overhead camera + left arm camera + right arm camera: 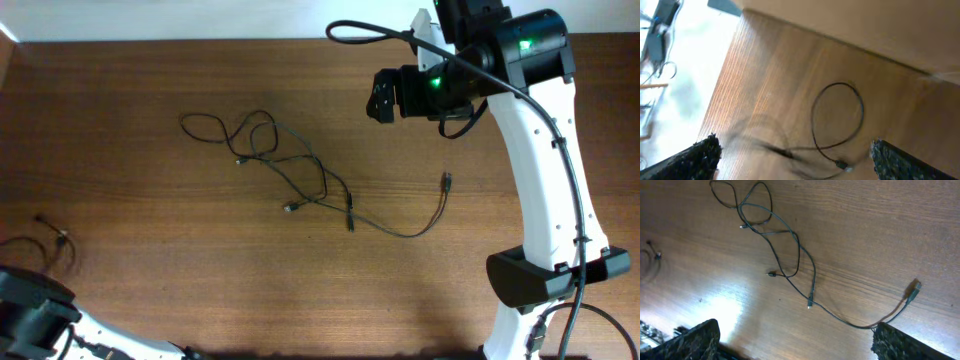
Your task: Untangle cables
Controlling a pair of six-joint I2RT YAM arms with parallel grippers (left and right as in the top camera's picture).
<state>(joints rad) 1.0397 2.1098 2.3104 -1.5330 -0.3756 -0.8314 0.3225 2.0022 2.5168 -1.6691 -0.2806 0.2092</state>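
A loose tangle of thin black cables [290, 170] lies mid-table, with one long strand running right to a plug [447, 181]. It also shows in the right wrist view [785, 250]. My right gripper [797, 345] is open and empty, held above the table to the right of the tangle [383, 98]. A separate small cable [55, 238] lies at the far left. In the left wrist view it forms a loop [837, 117] with a plug [841, 164]. My left gripper [795, 165] is open over it, holding nothing.
The left arm [30, 310] sits at the front left corner. The right arm's white body [545, 180] stands along the right side, with its own thick black cable [360, 32] looping at the back. The table's left edge [5, 60] is close to the small cable.
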